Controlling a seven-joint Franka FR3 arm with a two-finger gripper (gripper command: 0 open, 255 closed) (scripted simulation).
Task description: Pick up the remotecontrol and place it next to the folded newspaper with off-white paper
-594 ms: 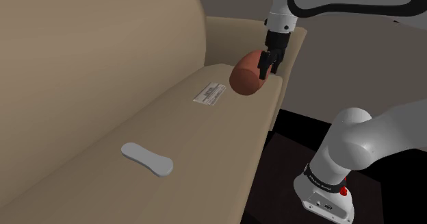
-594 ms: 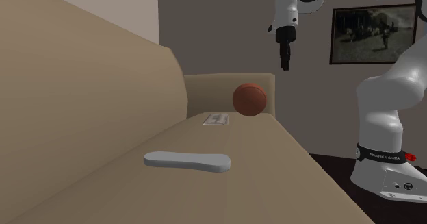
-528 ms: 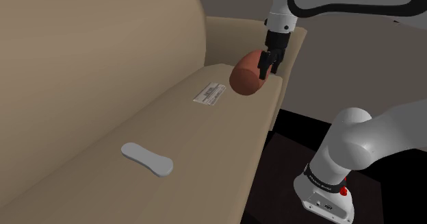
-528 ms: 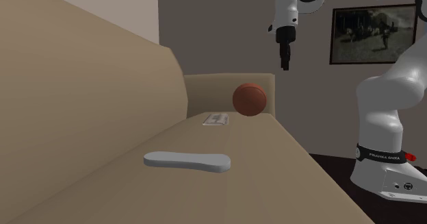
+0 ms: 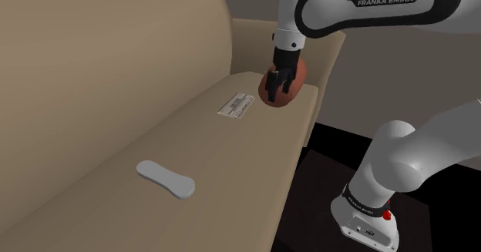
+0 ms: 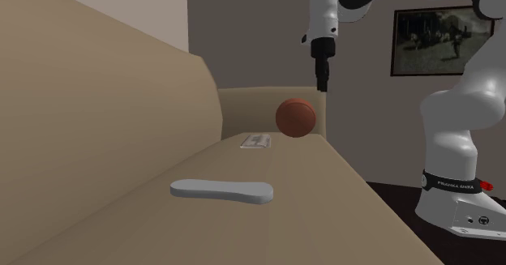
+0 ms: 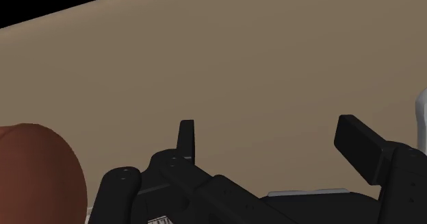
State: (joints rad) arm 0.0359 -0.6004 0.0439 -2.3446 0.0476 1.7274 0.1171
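**Ball in the way, remote a long reach off**

The gripper (image 5: 277, 85) hangs at the far end of the sofa seat (image 5: 231, 158), fingers apart and holding nothing. It sits just above the brown ball (image 5: 294, 90), which rests by the far armrest. The remote control (image 5: 166, 179), a flat grey slab, lies well apart from it at the near end of the seat. The folded newspaper (image 5: 236, 104) lies between the two, near the ball and to its left in the shoulder view.

The first risk is the ball. A low sweep toward the remote could clip it and roll it onto the newspaper or off the seat's front edge.

The second is the grasp. The remote is thin and lies flush on the cushion, so fingers that descend too little would probably close above it, and off-centre ones could tip it.

The third is the placing. The ball crowds the newspaper's far side, so a set-down there might knock it; the near side looks safer.
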